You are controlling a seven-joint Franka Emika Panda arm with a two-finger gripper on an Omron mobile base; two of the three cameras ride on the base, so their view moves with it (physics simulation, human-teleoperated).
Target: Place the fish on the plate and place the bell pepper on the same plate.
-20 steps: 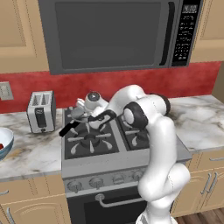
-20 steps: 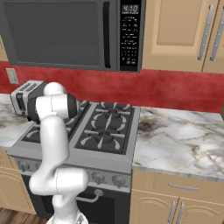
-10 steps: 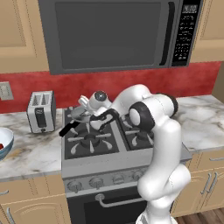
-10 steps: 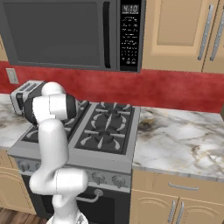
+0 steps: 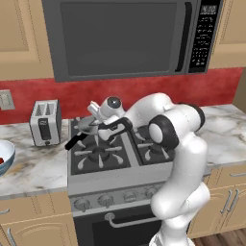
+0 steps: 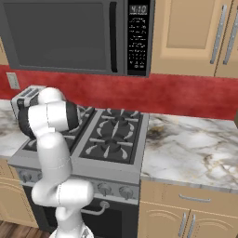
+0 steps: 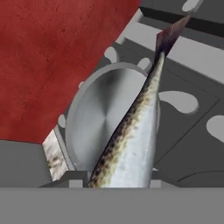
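The fish (image 7: pixel 131 144), slender, speckled and silvery grey, runs up from between my fingers to its purple tail in the hand view. My gripper (image 5: pixel 94 116) is shut on the fish and hangs over the rear left burner. Just beneath it sits the grey frying pan (image 7: pixel 98 118) with its black handle (image 5: pixel 76 140). A small red thing, the bell pepper (image 5: pixel 1 160) by its colour, lies in the blue-tinted bowl (image 5: pixel 6 153) at the far left of the counter. The plate is out of view.
A silver toaster (image 5: pixel 45 122) stands on the marble counter left of the stove (image 5: pixel 101 158), against the red backsplash. The microwave (image 5: pixel 125 36) hangs low above the burners. Wide marble counter (image 6: pixel 195 148) stretches to the right of the stove.
The hand has risen a little and drifted right over the pan with the fish in it, and the elbow has swung right. Pan, bowl and toaster have not moved.
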